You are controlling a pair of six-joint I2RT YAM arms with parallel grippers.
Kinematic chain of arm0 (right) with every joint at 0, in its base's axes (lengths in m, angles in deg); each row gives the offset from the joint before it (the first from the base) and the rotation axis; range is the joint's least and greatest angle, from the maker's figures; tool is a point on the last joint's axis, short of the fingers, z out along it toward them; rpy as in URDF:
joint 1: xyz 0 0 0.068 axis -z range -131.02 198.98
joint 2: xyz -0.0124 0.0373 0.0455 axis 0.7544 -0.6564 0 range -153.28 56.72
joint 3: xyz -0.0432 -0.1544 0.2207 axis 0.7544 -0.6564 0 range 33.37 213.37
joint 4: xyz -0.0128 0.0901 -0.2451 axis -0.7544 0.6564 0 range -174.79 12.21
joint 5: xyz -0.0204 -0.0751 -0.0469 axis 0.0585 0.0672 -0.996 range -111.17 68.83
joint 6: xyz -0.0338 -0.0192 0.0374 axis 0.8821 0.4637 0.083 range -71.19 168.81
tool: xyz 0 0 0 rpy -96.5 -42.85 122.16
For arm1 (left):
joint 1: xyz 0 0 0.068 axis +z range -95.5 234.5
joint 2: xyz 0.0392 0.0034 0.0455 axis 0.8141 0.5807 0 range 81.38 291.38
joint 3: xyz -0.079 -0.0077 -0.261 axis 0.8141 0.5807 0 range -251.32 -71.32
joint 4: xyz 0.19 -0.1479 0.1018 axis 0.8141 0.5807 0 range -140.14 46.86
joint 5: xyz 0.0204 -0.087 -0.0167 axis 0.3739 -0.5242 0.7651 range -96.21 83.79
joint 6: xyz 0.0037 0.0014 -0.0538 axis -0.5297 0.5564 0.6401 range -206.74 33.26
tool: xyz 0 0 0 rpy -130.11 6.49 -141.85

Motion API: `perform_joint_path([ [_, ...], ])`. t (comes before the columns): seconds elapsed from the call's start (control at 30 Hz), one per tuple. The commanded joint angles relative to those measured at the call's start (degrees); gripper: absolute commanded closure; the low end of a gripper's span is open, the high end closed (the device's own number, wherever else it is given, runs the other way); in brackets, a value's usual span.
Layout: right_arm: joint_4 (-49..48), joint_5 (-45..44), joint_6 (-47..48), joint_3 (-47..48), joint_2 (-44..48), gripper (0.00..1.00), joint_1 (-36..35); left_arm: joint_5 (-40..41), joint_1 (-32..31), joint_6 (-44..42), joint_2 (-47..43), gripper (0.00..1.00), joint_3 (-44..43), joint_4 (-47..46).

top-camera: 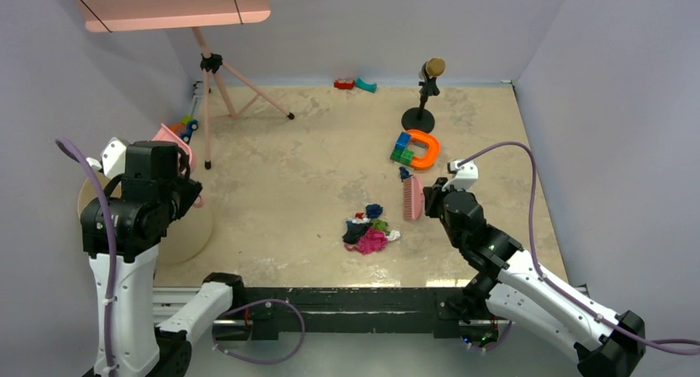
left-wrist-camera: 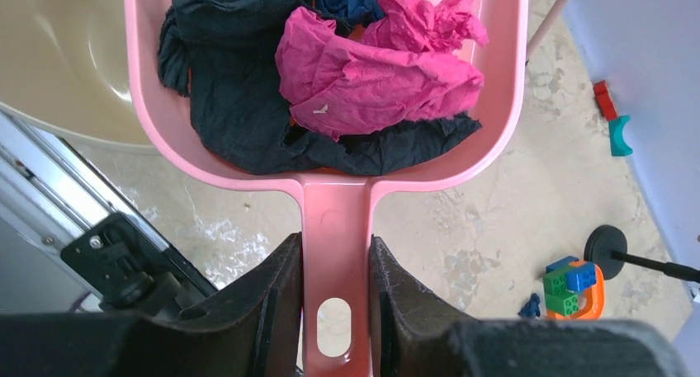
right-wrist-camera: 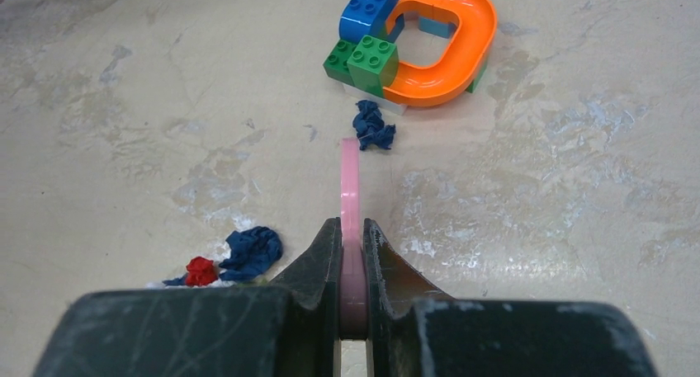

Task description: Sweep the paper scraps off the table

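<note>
My left gripper [left-wrist-camera: 335, 245] is shut on the handle of a pink dustpan [left-wrist-camera: 495, 80], held at the table's left edge [top-camera: 171, 135]. The pan holds black, magenta and dark blue paper scraps [left-wrist-camera: 363, 72]. My right gripper [top-camera: 431, 197] is shut on a pink brush [top-camera: 412, 198], seen edge-on in the right wrist view [right-wrist-camera: 350, 179]. A pile of paper scraps [top-camera: 369, 233] lies on the table [top-camera: 289, 171] left of the brush. One dark blue scrap [right-wrist-camera: 373, 125] lies beyond the brush tip. Blue [right-wrist-camera: 254, 250] and red [right-wrist-camera: 199, 270] scraps lie to its left.
A round beige bin [top-camera: 186, 237] sits under the dustpan at the left edge. Blue-green blocks with an orange horseshoe [top-camera: 417, 148], a figure on a black stand [top-camera: 427, 88], red and teal toys [top-camera: 355, 84] and a pink tripod [top-camera: 223, 88] stand further back.
</note>
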Motion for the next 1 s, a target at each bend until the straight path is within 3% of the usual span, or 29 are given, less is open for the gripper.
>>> perform_joint_path([
  [0.0,-2.70,0.46,0.08,1.27,-0.17,1.00,0.03,-10.48,6.51,-2.85,-1.67,1.00,4.32,-6.01],
  [0.2,-2.69,0.61,0.17,1.42,-0.85,1.00,0.08,-21.03,16.79,-2.94,-2.00,1.00,7.56,-10.03],
  [0.47,-2.80,0.96,0.22,1.37,-1.07,1.00,0.03,-29.30,26.66,-1.95,-0.60,1.00,5.31,-11.46],
  [0.67,-2.86,1.46,0.26,1.56,-1.83,1.00,0.03,-33.76,29.17,4.54,-2.75,1.00,10.01,-13.89],
  [0.97,-2.85,1.77,0.54,1.87,-3.12,1.00,0.03,-33.41,30.21,15.56,-8.37,1.00,16.62,-18.74],
])
